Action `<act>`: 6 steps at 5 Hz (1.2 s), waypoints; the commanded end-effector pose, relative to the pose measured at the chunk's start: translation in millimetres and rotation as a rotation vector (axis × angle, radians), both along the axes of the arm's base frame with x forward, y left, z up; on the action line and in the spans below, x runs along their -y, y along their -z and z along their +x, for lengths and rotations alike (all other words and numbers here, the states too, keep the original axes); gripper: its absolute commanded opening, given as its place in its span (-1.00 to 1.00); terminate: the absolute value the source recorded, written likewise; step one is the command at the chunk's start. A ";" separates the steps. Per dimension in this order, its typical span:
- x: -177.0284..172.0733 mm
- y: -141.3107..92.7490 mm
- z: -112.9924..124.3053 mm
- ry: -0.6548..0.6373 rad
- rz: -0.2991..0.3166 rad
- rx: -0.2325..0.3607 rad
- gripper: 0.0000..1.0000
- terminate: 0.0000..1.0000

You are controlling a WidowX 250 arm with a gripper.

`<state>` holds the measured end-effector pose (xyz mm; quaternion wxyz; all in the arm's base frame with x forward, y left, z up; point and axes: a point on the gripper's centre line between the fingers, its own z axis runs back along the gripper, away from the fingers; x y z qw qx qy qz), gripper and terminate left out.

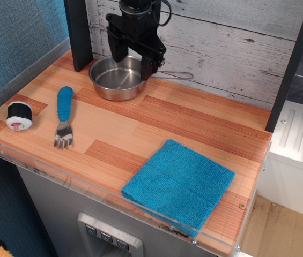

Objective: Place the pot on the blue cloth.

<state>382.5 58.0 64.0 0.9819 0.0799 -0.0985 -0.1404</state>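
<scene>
Under the wide-spread claw [132, 56], the pot [118, 78], far from the blue cloth [179, 184]

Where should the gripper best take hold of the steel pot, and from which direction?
Probably the pot's thin rim on the handle side, from straight above. It sits upright and open, and the open gripper is over it; the wire handle lies low and thin.
</scene>
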 end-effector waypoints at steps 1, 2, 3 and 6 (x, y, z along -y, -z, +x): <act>-15.5 2.5 -0.2 0.050 0.007 -0.041 1.00 -1.00; -20.4 12.0 -0.9 0.039 0.023 -0.055 1.00 -1.00; -25.7 22.8 -2.2 0.045 0.020 -0.079 1.00 -1.00; -29.2 12.6 -5.2 0.035 -0.050 -0.055 -1.00 -1.00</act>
